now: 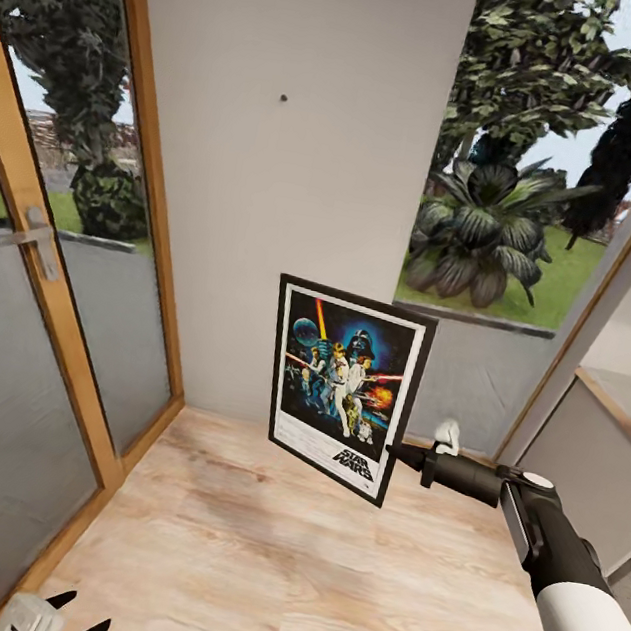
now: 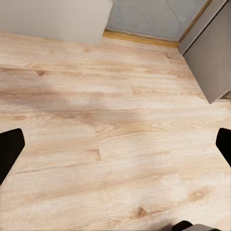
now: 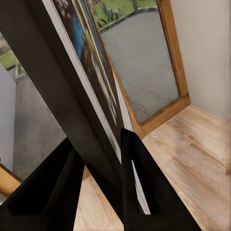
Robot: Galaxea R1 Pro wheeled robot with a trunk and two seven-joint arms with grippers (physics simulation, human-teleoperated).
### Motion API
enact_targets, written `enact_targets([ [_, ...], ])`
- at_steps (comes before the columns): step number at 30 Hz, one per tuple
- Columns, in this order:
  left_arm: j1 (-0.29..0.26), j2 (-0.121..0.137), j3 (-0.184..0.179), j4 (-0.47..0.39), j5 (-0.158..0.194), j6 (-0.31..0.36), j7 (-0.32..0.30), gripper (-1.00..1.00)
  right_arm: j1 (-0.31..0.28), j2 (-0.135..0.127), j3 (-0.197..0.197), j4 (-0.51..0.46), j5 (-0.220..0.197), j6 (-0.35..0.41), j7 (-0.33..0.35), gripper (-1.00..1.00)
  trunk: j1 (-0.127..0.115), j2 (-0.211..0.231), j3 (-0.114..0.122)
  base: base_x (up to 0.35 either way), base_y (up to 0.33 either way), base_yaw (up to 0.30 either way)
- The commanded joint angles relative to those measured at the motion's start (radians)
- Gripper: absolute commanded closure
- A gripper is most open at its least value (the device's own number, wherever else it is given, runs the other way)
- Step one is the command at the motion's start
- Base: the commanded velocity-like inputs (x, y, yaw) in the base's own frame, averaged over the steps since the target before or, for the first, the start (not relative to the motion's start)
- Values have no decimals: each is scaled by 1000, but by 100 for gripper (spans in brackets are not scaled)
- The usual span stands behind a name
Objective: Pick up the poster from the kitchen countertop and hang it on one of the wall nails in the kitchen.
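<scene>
The right hand [image 1: 398, 453] is pinching the poster [image 1: 344, 388] by its right edge, low down. In the right wrist view the two black fingers [image 3: 139, 183] sit on either side of the thin black frame, one in front and one behind. The poster hangs in the air above the wooden floor [image 1: 249, 558], standing tall with its long side going up and down. It leans just a little. The picture side faces the robot.

The nail [image 1: 283, 98] is a small dark dot on the grey wall [image 1: 280, 148], between the glass door [image 1: 40, 335] and the window [image 1: 541, 157]. It sits well above the poster and a bit to the left of it. So the poster has to go up a long way and slide a little left, then move in toward the wall. I think the top of the poster must end up at the nail.

The right arm [image 1: 561, 565] is the one near the poster. The left hand [image 1: 73, 615] is down low, near the floor, with its fingers spread wide and nothing in them.

The poster may swing, since it is held by one edge only.
</scene>
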State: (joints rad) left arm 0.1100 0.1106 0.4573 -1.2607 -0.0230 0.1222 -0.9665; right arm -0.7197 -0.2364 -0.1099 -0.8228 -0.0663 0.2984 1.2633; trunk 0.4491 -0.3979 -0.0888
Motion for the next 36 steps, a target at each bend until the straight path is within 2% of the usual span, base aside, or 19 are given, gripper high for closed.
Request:
enact_targets([
  [1, 0, 0, 1, -2, -2, 10, -5, -100, -1, 0, -1, 0, -4, 11, 4, 100, 1, -2, -1, 104, 284, -238],
  [12, 0, 0, 2, -2, -2, 9, -5, -100, -1, 0, -1, 1, -4, 11, 2, 100, 1, -2, 8, 84, 287, -238],
  [17, 0, 0, 3, -2, -2, 9, -5, -100, -1, 0, -1, 1, -4, 11, 2, 100, 1, -2, 11, 20, 99, -215],
  [36, 0, 0, 3, -2, -2, 10, -5, -100, -1, 0, -1, 1, -4, 11, 2, 100, 1, -2, 12, 1, 250, -14],
])
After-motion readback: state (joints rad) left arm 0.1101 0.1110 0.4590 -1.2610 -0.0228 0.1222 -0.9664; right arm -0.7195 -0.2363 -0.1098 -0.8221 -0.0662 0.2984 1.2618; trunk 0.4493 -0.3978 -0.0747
